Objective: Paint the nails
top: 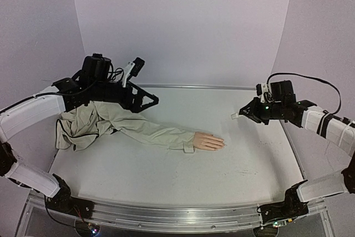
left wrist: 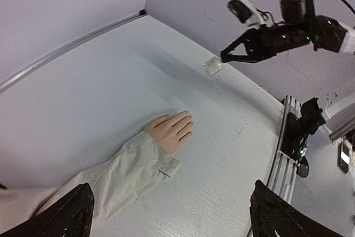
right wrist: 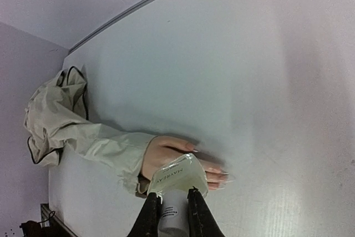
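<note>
The peach mannequin hand (top: 208, 141) lies palm down mid-table, in a beige jacket sleeve (top: 150, 130). Its tiny nails (right wrist: 223, 174) point right; they also show in the left wrist view (left wrist: 187, 119). My right gripper (top: 242, 114) hovers above the table to the right of and beyond the hand. It is shut on the white cap of a small clear bottle (right wrist: 180, 177), which hides part of the hand in the right wrist view. My left gripper (top: 151, 101) is open and empty, raised over the sleeve's upper part. Its fingers (left wrist: 66, 217) stand wide apart.
The rest of the jacket (top: 77, 129) is bunched at the left under my left arm. A metal rail (top: 166, 217) runs along the near table edge. Lilac walls close in the back and sides.
</note>
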Motion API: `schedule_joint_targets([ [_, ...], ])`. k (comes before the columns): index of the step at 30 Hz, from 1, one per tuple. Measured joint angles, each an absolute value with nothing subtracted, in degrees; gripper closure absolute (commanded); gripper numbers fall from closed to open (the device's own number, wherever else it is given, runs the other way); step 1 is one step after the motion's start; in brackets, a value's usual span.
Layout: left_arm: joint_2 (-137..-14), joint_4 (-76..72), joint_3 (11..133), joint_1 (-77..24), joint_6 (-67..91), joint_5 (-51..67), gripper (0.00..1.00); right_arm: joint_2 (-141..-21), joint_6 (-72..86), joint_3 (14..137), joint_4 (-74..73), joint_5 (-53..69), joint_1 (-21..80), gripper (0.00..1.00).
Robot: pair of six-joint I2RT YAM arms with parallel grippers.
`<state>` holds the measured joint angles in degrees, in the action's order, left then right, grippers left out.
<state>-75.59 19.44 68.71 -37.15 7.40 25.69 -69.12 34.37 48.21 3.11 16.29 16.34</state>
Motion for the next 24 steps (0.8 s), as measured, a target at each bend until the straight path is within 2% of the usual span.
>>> schedule_joint_targets([
  [5, -75.46, 12.53, 63.96, -44.56, -5.21, 22.0, 0.01, -75.94, 36.97, 50.92, 5.98, 18.11, 26.15, 1.0],
  [10, -75.44, 9.47, 59.2, -47.72, -15.14, 16.29, 0.02, -82.63, 39.99, 56.12, 9.21, 18.96, 36.45, 1.0],
  [22, -73.32, 3.57, 51.07, -49.89, -24.27, 6.63, 0.16, -98.0, 44.47, 74.02, 15.94, 21.69, 50.92, 1.0],
  [24, -73.01, 2.59, 50.85, -50.04, -25.1, 5.21, 0.22, -99.18, 44.86, 75.59, 16.19, 21.8, 51.81, 1.0],
])
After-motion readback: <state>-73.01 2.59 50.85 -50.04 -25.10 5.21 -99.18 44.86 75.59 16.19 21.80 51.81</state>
